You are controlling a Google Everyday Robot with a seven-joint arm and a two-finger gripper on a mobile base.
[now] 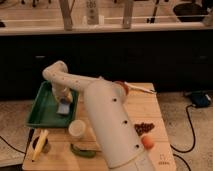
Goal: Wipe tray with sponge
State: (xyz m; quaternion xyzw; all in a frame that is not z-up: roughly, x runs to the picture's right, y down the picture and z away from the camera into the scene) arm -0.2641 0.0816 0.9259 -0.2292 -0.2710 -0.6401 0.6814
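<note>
Tray (41, 108) sits on the surface's (150, 111) left, sponge (64, 109) in its right half, hand (65, 99) right over it, cup (77, 128) just before the tray.

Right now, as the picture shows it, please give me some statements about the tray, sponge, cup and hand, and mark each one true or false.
1. The sponge lies in the tray. True.
2. The hand is over the cup. False: it is over the tray, right by the sponge.
3. The cup stands inside the tray. False: it stands on the table, off the tray's near corner.
4. The tray is at the picture's left side of the table. True.
</note>
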